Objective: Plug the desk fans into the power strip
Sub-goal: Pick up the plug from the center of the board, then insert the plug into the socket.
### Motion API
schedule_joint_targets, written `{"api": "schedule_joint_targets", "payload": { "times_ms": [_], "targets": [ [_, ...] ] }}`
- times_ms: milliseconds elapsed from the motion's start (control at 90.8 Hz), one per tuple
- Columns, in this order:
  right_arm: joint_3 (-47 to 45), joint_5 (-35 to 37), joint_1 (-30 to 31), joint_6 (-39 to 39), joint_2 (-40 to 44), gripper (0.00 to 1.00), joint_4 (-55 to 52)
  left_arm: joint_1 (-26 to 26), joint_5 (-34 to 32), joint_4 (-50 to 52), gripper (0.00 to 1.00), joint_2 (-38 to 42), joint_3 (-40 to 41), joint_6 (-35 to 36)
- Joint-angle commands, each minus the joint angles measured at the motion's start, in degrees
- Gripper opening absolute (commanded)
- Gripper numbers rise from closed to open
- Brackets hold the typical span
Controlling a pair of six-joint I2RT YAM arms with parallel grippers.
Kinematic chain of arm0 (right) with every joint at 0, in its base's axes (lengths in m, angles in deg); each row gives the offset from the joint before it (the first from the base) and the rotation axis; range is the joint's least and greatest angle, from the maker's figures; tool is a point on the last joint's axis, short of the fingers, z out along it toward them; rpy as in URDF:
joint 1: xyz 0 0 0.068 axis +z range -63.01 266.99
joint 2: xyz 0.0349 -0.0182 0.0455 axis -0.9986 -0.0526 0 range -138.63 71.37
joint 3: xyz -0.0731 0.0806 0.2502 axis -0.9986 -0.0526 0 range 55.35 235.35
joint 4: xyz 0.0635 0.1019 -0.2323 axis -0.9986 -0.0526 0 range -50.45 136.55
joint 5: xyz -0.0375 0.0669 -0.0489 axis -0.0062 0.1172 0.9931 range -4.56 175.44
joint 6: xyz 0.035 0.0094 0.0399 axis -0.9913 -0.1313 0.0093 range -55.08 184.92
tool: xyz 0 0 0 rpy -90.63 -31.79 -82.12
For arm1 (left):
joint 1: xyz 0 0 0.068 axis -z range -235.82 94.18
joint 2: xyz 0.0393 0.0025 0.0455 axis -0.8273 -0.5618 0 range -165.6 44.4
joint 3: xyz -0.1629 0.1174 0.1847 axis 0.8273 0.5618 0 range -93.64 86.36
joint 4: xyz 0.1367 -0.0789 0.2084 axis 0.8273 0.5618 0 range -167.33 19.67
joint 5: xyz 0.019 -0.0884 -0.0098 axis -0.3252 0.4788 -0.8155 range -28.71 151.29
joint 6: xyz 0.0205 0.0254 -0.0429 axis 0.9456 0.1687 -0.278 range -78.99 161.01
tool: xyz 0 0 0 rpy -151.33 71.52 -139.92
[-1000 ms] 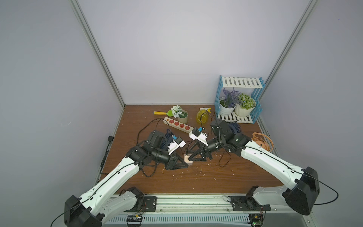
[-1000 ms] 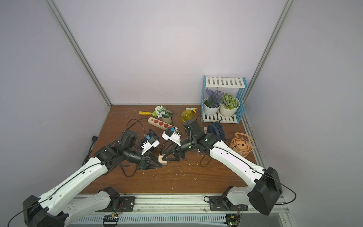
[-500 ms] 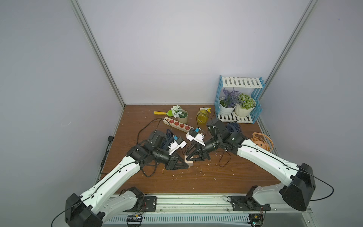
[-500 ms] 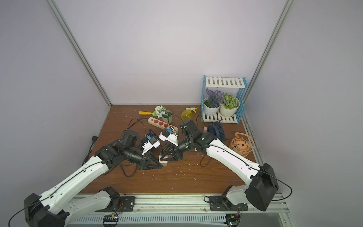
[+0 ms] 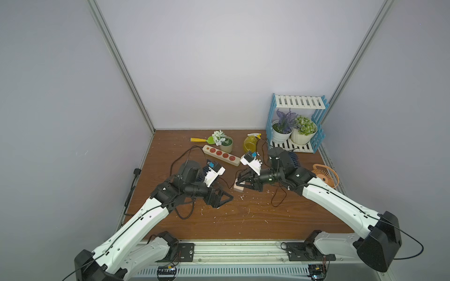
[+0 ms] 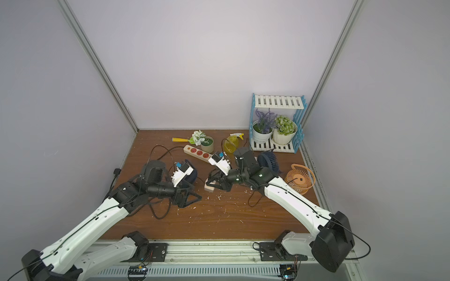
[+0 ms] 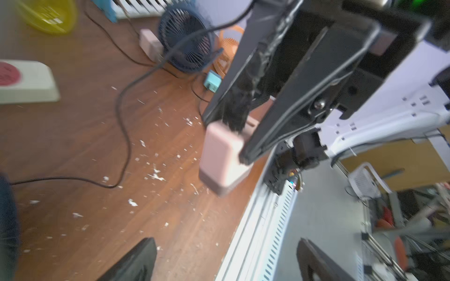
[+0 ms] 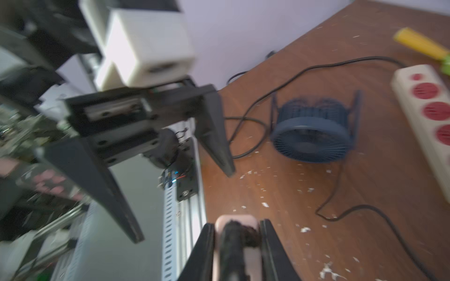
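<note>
Now, right pincer (image 5: 241,183) clamping pink plug (image 5: 238,189), left pincer (image 5: 222,201) spread

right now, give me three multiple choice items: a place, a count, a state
1. The power strip is: A in the air; B standing on end; C on the table beside the green pot.
2. Its red sockets number: A two; B four; C six.
3. The right jaws are: A shut on the pink plug; B wide open; C out of view.
1 C, it lies flat there; 2 B, four discs in a row; 3 A, they clamp its sides.
</note>
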Motion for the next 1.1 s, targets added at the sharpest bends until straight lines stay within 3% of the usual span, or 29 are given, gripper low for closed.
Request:
{"api": "schedule_joint_targets", "payload": {
  "times_ms": [0,220,385,462,694,892,1090],
  "targets": [
    [-3.2,11.5,-2.7,-10.2,2.6,0.00,11.8,-4.6,-6.5,-6.8,0.96,-0.7,-2.1,-6.5],
    [-8.5,31.2,-3.0,-19.7,0.0,0.00,25.6,-9.0,-11.5,-10.4,0.98,-12.9,-7.8,-9.4],
    [-9.9,36.5,-2.4,-19.3,-7.7,0.00,38.3,-10.5,-22.6,-8.6,0.98,-22.9,-14.8,-6.7],
    [-8.6,35.8,-2.0,-15.1,-11.9,0.00,41.7,-11.5,-25.6,-8.8,0.98,-27.0,-16.5,-6.3],
    [-2.4,25.3,-1.8,-0.7,-25.5,0.00,47.5,-18.1,-19.7,-9.7,0.89,-37.6,-20.6,-9.9],
    [6.0,23.5,-2.1,8.9,-34.1,0.00,41.4,-22.9,-14.8,-13.3,0.81,-45.3,-21.7,-14.2],
    [12.0,19.1,-4.0,14.1,-38.7,0.00,35.2,-23.5,-14.4,-13.4,0.77,-51.3,-25.5,-13.9]
  ]
}}
